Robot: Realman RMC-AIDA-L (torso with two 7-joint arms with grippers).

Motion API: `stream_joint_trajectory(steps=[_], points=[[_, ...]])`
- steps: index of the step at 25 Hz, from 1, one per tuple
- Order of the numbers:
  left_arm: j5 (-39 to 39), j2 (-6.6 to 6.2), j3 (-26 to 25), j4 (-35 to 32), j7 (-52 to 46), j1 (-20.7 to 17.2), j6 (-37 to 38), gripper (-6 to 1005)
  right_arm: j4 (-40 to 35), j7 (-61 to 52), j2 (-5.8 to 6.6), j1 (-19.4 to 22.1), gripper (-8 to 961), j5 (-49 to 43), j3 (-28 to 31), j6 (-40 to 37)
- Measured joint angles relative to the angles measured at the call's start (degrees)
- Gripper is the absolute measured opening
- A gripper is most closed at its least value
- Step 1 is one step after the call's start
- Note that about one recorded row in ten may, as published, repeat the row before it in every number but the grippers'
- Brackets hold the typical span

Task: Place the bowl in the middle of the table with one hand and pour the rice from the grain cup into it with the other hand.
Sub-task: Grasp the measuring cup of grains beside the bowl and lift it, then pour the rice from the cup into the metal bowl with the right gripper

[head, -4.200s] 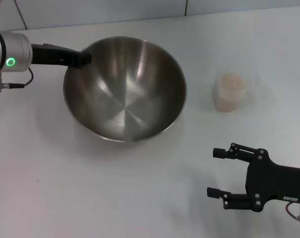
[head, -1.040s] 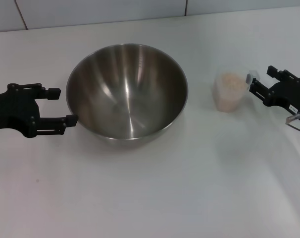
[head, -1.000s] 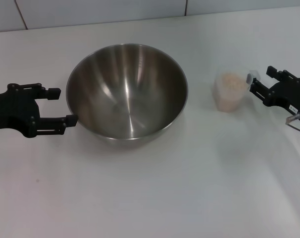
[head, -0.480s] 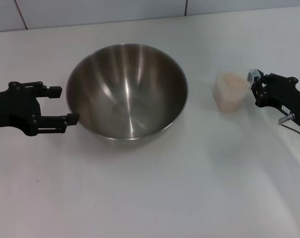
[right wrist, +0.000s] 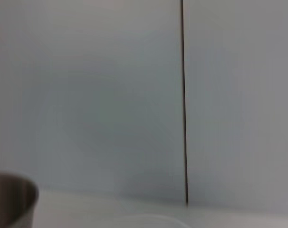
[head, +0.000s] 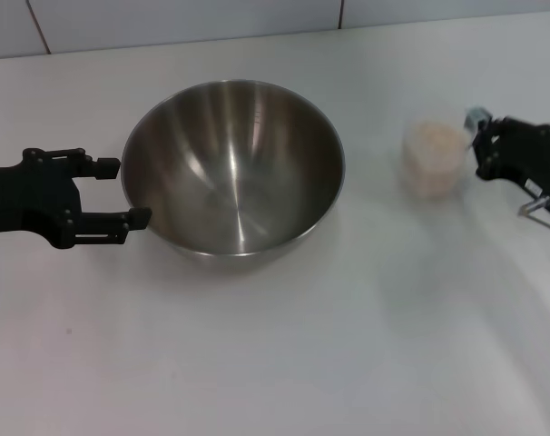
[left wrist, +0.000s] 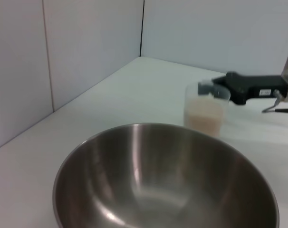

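Observation:
The steel bowl (head: pixel 234 168) stands upright on the white table (head: pixel 302 345), near its middle. My left gripper (head: pixel 125 191) is open and empty beside the bowl's left rim, its nearer fingertip about touching the wall. The bowl also fills about the lower half of the left wrist view (left wrist: pixel 163 180). My right gripper (head: pixel 481 143) is shut on the right rim of the clear grain cup (head: pixel 434 159), which is upright and held a little above the table. The cup holds rice (head: pixel 436 141). The left wrist view shows the cup (left wrist: pixel 206 111) and the right gripper (left wrist: pixel 215 88) beyond the bowl.
A tiled wall (head: pixel 166 18) runs along the table's back edge. The right wrist view shows mostly that wall (right wrist: pixel 110 95), with the bowl's edge (right wrist: pixel 13 202) at one corner. Bare tabletop lies in front of the bowl.
My right gripper has closed on the cup's rim and raised it slightly up and to the right. My left gripper has crept a little closer to the bowl. The bowl has not moved.

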State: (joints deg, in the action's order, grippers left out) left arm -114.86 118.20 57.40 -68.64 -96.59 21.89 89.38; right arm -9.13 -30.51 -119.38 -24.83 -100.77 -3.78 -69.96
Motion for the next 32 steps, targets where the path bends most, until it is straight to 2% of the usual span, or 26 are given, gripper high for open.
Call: stream_joint_trajectory(steps=[3, 4, 6, 8, 9, 10, 12, 13, 14, 15, 18, 19, 20, 24, 26, 28, 29, 32], points=[[-0.01, 0.00, 0.04, 0.00, 0.00, 0.02, 0.00, 802, 0.05, 3.69, 0.02, 0.45, 17, 2.90, 0.01, -7.09], [-0.11, 0.00, 0.12, 0.00, 0.00, 0.05, 0.00, 802, 0.28, 7.47, 0.00, 0.23, 17, 4.84, 0.01, -13.47], [-0.89, 0.01, 0.23, 0.00, 0.00, 0.29, -0.02, 802, 0.61, 9.27, -0.02, -0.20, 17, 5.84, 0.01, -15.87], [-1.44, 0.04, 0.28, 0.00, 0.00, 0.51, -0.07, 802, 1.91, 14.18, -0.04, -2.17, 16, 8.02, -0.20, -19.96], [-1.76, 0.11, 0.39, 0.00, 0.00, 0.67, -0.06, 802, 3.29, 19.98, -0.04, -4.86, 16, 8.55, -0.51, -21.44], [-2.01, 0.15, 0.51, 0.02, -0.01, 0.76, -0.05, 802, 3.29, 19.98, -0.04, -4.86, 16, 8.55, -0.51, -21.44], [-2.18, 0.22, 0.66, 0.03, -0.04, 1.03, -0.06, 802, 5.56, 28.35, -0.10, -8.32, 16, 8.42, -0.64, -20.64], [-2.19, 0.23, 0.67, 0.03, -0.05, 1.11, -0.09, 802, 7.22, 33.67, -0.11, -9.71, 16, 8.37, -0.68, -19.28], [-2.18, 0.29, 0.69, 0.05, -0.06, 1.23, -0.08, 802, 11.97, 48.75, -0.17, -12.17, 15, 8.24, -0.74, -15.99], [-2.18, 0.29, 0.69, 0.05, -0.06, 1.23, -0.08, 802, 11.97, 48.75, -0.17, -12.17, 15, 8.24, -0.74, -15.99], [-2.17, 0.26, 0.69, 0.07, -0.07, 1.37, -0.07, 802, 19.92, 74.76, -0.24, -13.81, 15, 8.23, -0.70, -11.61], [-2.16, 0.26, 0.69, 0.08, -0.11, 1.39, -0.07, 802, 24.22, 93.37, -0.36, -14.04, 15, 8.22, -0.70, -9.27], [-2.16, 0.26, 0.69, 0.08, -0.11, 1.39, -0.07, 802, 24.22, 93.37, -0.36, -14.04, 14, 8.22, -0.70, -9.27], [-2.14, 0.33, 0.69, 0.09, -0.17, 1.49, -0.09, 802, 27.85, 124.39, -0.48, -13.05, 14, 4.38, -0.28, -8.62], [-2.13, 0.33, 0.69, 0.09, -0.17, 1.52, -0.09, 802, 27.91, 127.75, -0.48, -12.78, 14, 3.22, -0.06, -9.14], [-2.13, 0.33, 0.68, 0.09, -0.18, 1.57, -0.09, 802, 28.34, 136.36, -0.48, -12.40, 14, 1.80, 0.19, -9.81], [-2.12, 0.29, 0.68, 0.09, -0.18, 1.61, -0.09, 802, 29.02, 144.82, -0.48, -12.37, 14, 1.57, 0.18, -9.61], [-2.11, 0.25, 0.68, 0.09, -0.18, 1.68, -0.09, 802, 29.23, 150.69, -0.48, -12.59, 13, 1.49, -0.04, -9.19]])
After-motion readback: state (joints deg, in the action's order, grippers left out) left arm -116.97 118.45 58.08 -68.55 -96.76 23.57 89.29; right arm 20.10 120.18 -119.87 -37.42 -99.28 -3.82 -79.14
